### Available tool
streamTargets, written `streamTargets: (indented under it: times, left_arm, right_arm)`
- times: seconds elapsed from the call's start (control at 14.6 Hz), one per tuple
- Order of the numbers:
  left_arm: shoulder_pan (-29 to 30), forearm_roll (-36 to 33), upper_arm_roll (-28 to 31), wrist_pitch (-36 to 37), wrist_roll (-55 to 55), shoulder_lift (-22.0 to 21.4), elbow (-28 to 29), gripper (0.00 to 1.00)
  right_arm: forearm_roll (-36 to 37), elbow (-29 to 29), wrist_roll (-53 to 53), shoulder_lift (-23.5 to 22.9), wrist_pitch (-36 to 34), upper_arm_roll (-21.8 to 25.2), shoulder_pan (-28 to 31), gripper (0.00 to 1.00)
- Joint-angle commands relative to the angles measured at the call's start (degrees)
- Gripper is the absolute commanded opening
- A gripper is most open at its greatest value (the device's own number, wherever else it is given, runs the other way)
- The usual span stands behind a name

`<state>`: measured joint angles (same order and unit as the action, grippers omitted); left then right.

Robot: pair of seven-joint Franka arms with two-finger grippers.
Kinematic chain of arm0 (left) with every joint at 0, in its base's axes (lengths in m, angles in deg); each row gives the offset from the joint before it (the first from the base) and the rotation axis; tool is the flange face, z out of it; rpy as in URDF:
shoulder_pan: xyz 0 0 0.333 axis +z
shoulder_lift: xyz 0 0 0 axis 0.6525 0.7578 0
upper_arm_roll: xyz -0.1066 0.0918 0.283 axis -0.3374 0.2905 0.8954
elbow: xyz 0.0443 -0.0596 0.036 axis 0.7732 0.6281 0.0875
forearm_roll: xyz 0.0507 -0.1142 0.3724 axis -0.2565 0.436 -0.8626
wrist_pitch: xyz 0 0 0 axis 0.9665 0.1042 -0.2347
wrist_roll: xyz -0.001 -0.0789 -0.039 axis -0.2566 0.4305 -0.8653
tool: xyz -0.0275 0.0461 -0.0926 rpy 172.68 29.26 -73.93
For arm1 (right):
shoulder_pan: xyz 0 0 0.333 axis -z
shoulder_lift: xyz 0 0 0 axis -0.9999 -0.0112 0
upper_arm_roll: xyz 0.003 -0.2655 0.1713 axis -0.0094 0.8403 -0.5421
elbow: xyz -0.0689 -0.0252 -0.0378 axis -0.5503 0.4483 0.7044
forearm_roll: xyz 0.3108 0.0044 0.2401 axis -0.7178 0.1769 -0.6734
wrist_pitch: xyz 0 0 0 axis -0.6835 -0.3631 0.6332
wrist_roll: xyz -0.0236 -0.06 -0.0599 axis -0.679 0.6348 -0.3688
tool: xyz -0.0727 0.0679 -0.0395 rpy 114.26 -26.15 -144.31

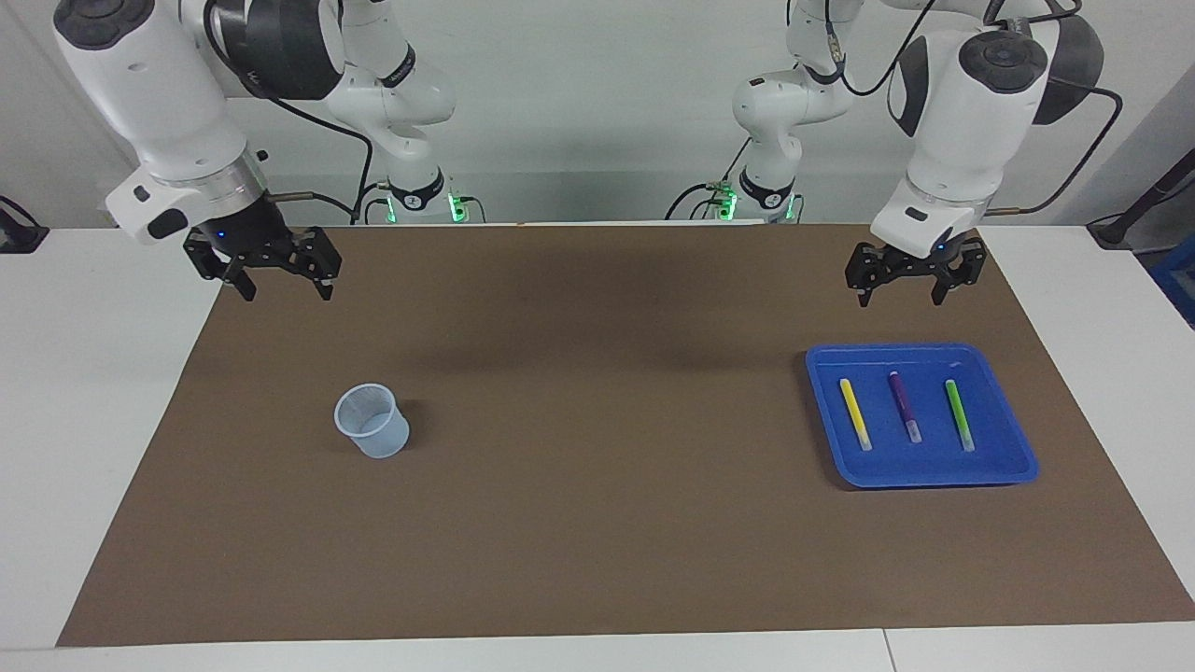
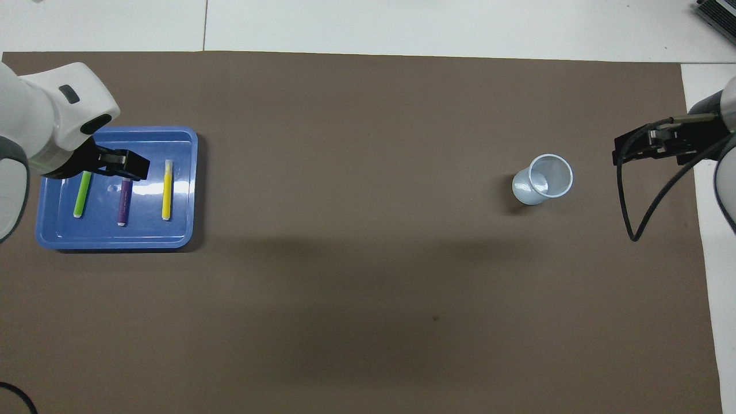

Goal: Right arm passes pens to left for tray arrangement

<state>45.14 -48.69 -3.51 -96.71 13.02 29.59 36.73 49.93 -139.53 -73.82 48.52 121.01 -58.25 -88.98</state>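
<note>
A: From overhead, the left gripper (image 2: pixel 123 167) covers the twelve-o'clock ends of the green pen (image 2: pixel 81 195) and purple pen (image 2: pixel 122 208).

B: And the right gripper (image 2: pixel 624 150) shows side-on there, its arm cut at the three-o'clock edge.

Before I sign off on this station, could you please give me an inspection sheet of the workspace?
Surface: brown mat on a white table.
Job's things: yellow pen, purple pen and green pen lie side by side, apart, in the blue tray.
Clutter: translucent cup, upright, toward the right arm's end.
Grippers: left gripper open, holding nothing, raised beside the tray; right gripper open, holding nothing, over the mat's edge.
Cables: black cable loops from the right arm.
Surroundings: pale wall.
</note>
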Motion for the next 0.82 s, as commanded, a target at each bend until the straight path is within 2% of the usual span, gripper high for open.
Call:
streamTargets:
  times: [0.0, 0.75]
  left_arm:
    - [-4.05, -0.79, 2.90, 0.29, 0.08, -1.84, 1.31, 1.00]
    - [-3.09, -0.79, 2.81, 0.29, 0.34, -1.93, 1.31, 1.00]
  right_arm:
    - [-0.83, -1.64, -0.58, 1.45, 0.03, -0.29, 0.68, 1.00]
    - [-0.83, -1.64, -0.49, 1.45, 0.20, -0.29, 0.85, 1.00]
